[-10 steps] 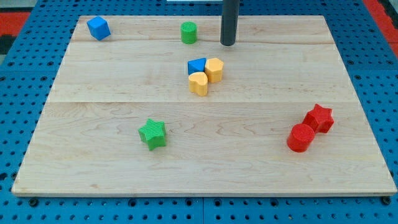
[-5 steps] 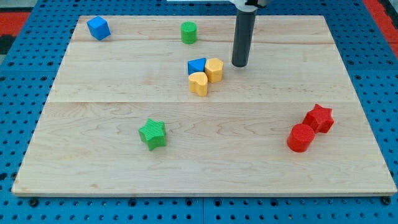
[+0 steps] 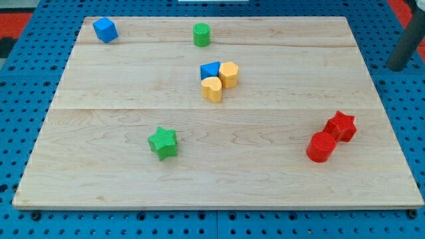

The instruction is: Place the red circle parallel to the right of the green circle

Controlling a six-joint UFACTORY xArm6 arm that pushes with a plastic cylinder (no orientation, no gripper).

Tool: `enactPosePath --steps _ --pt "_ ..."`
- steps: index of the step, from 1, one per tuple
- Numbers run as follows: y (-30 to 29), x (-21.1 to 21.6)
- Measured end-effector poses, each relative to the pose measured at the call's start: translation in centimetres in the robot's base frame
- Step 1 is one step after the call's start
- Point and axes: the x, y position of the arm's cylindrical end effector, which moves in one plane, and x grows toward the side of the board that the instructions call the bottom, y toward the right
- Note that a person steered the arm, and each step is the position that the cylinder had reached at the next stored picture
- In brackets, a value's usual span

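Observation:
The red circle (image 3: pixel 321 147) lies on the wooden board at the view's lower right, touching the red star (image 3: pixel 341 126) just up and right of it. The green circle (image 3: pixel 202 34) stands near the view's top, left of centre. My tip (image 3: pixel 398 68) is at the view's right edge, off the board over the blue pegboard, well above and right of the red circle and far right of the green circle.
A blue triangle (image 3: pixel 210 70), a yellow hexagon (image 3: pixel 229 74) and a yellow heart (image 3: pixel 212 89) cluster at the middle. A green star (image 3: pixel 163 143) lies lower left. A blue cube (image 3: pixel 105 30) sits at the top left. The wooden board (image 3: pixel 99 179) rests on blue pegboard.
My tip has moved from near the green circle down past the yellow hexagon, then far right, off the board's right edge. No block has moved.

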Motion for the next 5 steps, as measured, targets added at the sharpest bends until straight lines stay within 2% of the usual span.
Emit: enactPosePath --steps 1,2,3,4,5 --pt "0.0 1.3" --pt "0.0 8.6" --pt "-1.1 13.1" --pt "-2.8 15.3" --pt "-8.4 21.4"
